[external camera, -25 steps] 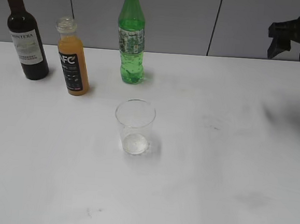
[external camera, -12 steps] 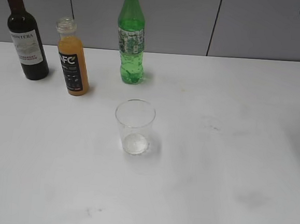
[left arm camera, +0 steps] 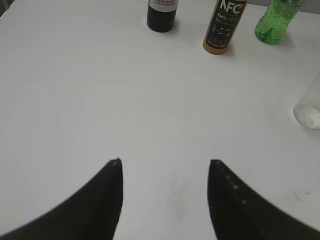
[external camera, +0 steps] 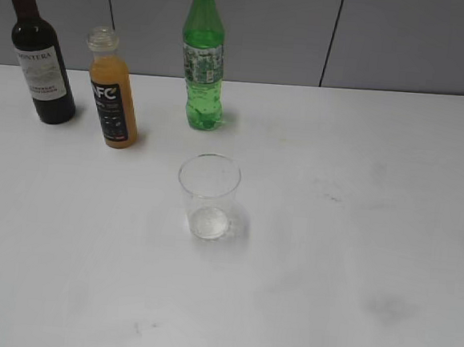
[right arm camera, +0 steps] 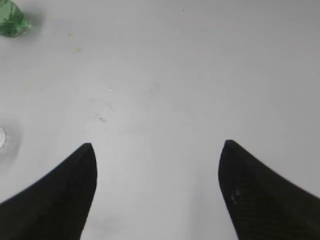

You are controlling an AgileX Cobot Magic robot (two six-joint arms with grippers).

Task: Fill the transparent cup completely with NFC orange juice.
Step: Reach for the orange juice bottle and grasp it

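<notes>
The transparent cup (external camera: 208, 196) stands empty and upright in the middle of the white table; its base shows at the right edge of the left wrist view (left arm camera: 307, 111). The NFC orange juice bottle (external camera: 114, 92) stands uncapped at the back left, full of orange liquid, and shows in the left wrist view (left arm camera: 224, 26). My left gripper (left arm camera: 165, 162) is open and empty above bare table, well short of the bottle. My right gripper (right arm camera: 157, 145) is open and empty above bare table. Neither gripper shows in the exterior view.
A dark wine bottle (external camera: 39, 54) stands at the far back left, left of the juice bottle. A green soda bottle (external camera: 203, 59) stands behind the cup; its base shows in the right wrist view (right arm camera: 11, 21). A grey wall (external camera: 387, 41) backs the table.
The right arm's dark gripper at the exterior view's upper right has moved up and out of that view. The bottles and cup have not moved.
</notes>
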